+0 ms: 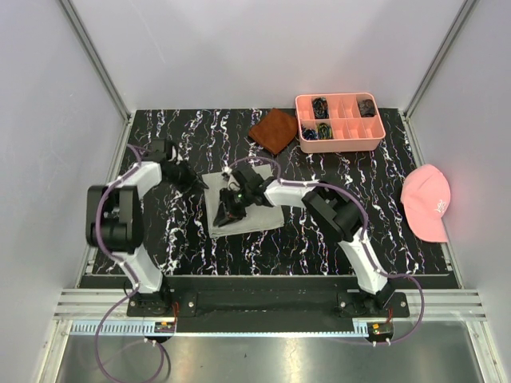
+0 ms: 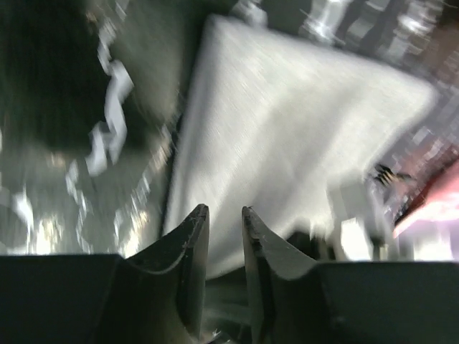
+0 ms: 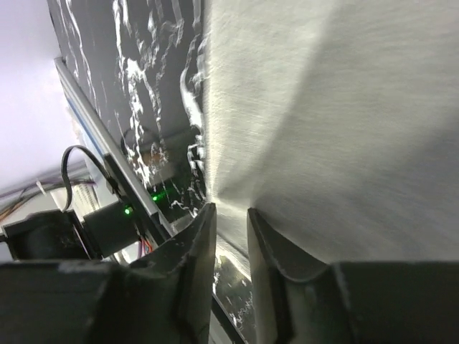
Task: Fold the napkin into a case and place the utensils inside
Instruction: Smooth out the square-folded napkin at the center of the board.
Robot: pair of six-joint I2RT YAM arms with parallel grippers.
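- The napkin [image 1: 257, 220] lies near the middle of the surface [image 1: 200, 247]. It looks light, soft and limp, best pinched at an edge or corner.
- The right hand [image 3: 231, 209] is narrow, opening at its edge.
- The left hand [image 2: 224, 209] is narrow; whether it grips cannot be told.

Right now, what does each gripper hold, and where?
The right gripper holds nothing, opening at the napkin's edge. The left gripper: cannot tell, view blurred.

napkin [image 1: 257, 217] | light grey, plain cloth | spread flat as a skewed rectangle | laid centrally on the table [image 1: 184, 239]
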